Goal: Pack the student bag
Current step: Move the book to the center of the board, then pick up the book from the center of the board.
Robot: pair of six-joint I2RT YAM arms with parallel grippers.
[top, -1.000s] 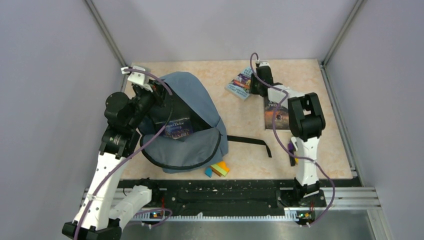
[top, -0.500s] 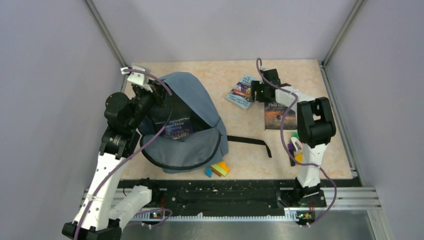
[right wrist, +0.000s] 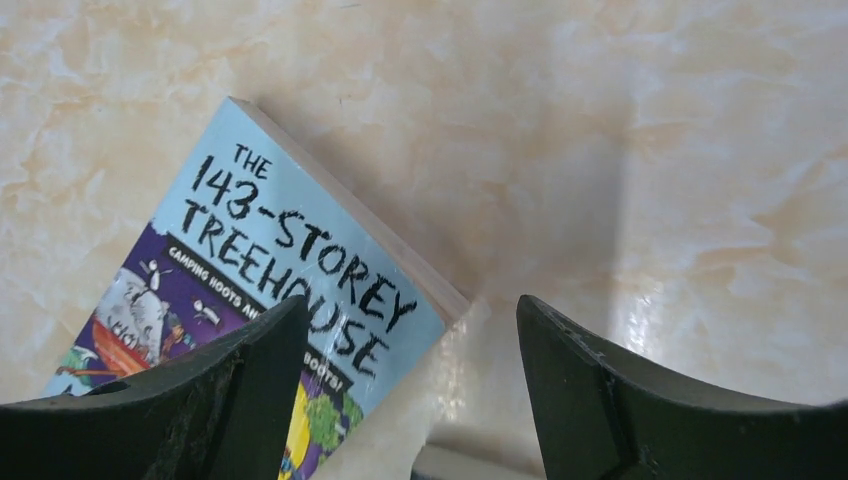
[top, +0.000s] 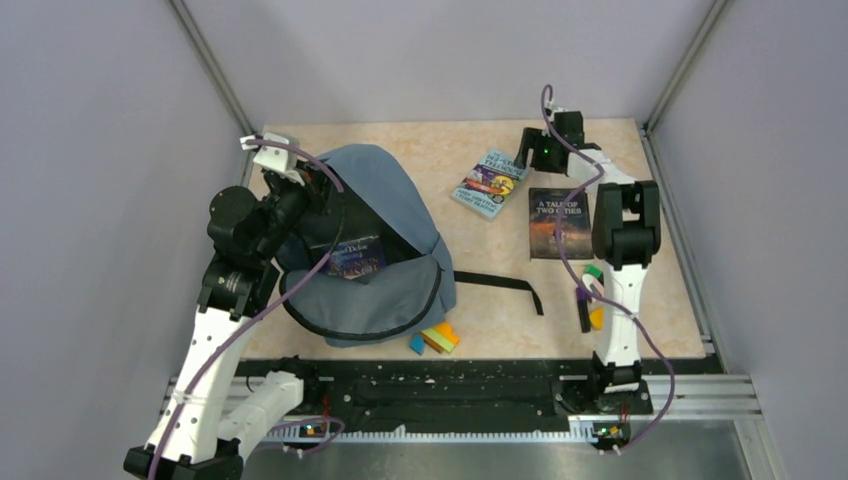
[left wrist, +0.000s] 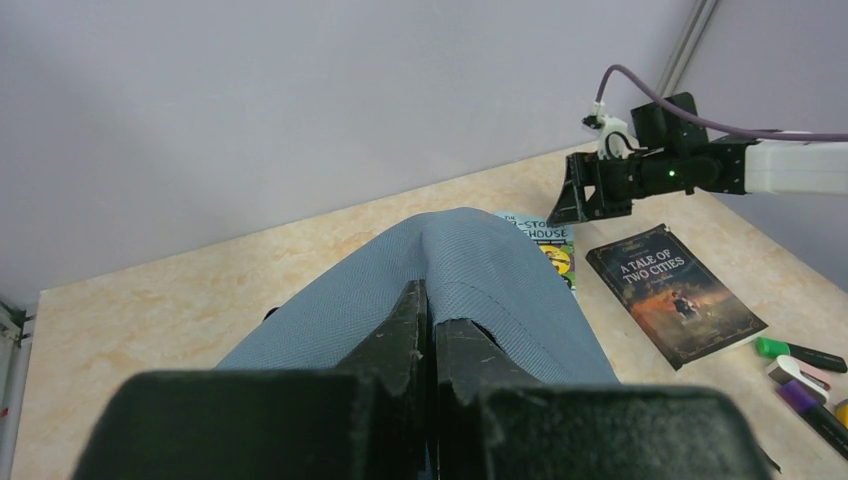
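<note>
The slate-blue student bag (top: 385,195) lies open on the left of the table, with a dark book (top: 355,257) in its mouth. My left gripper (top: 312,185) is shut on a raised fold of the bag's fabric (left wrist: 470,270); in the wrist view its fingertips (left wrist: 430,300) pinch the cloth. My right gripper (top: 530,152) stands open just above the table at the far corner of the light-blue "143-Storey Treehouse" book (top: 490,182). In the right wrist view the gripper (right wrist: 412,305) holds nothing, and that book (right wrist: 250,260) lies partly under the left finger. "A Tale of Two Cities" (top: 559,222) lies flat beside it.
A black strap (top: 500,285) trails from the bag toward the middle. Coloured blocks (top: 435,338) sit at the bag's near edge. Markers (top: 590,295) lie by the right arm's base. Grey walls close in the table on three sides.
My right gripper has opened and moved back and to the right, to the far corner of the Treehouse book. The left gripper and the bag have not moved.
</note>
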